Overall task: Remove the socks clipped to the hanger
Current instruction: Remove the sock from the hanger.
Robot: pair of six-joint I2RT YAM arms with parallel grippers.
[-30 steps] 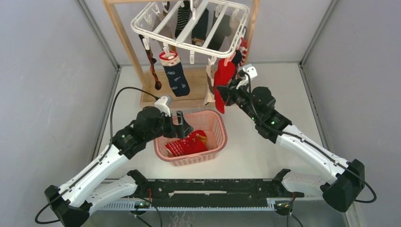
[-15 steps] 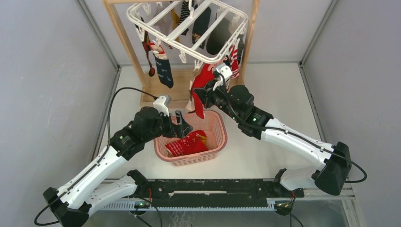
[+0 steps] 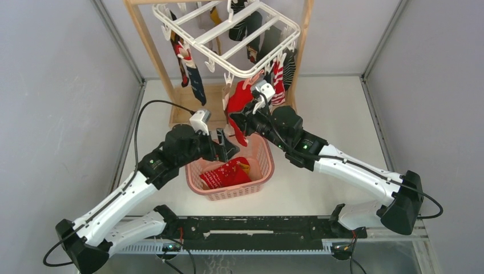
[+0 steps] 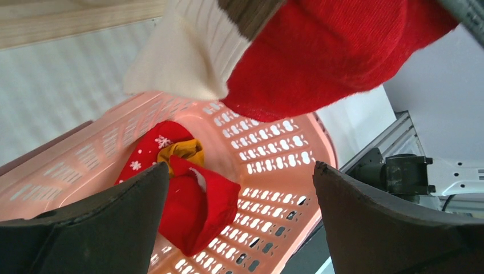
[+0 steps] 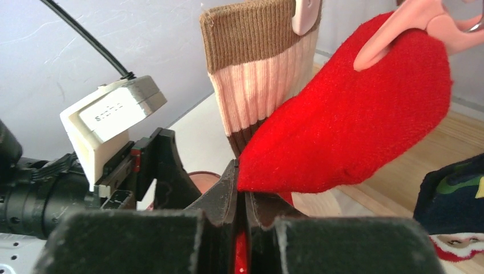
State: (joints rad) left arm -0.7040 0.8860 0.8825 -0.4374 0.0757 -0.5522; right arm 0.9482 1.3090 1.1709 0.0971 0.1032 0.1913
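Right wrist view shows the right gripper (image 5: 242,197) with its fingers pressed together on the middle of a red sock (image 5: 354,120). The sock's top is pinched in a clip (image 5: 399,23) of the hanger (image 3: 228,34), and a brown-banded sock (image 5: 257,74) hangs just beside it. The step in hand looks to be pulling this sock free. A steady pull along the sock's length, down toward the pink basket (image 3: 265,171), should slip it from the clip without swinging the frame or dragging the neighbour along. The left gripper (image 3: 224,145) hovers over the basket, fingers wide apart and holding nothing. The table (image 3: 331,114) is white, with a wooden stand (image 3: 149,51) at its back and plain grey walls (image 3: 57,85) around.
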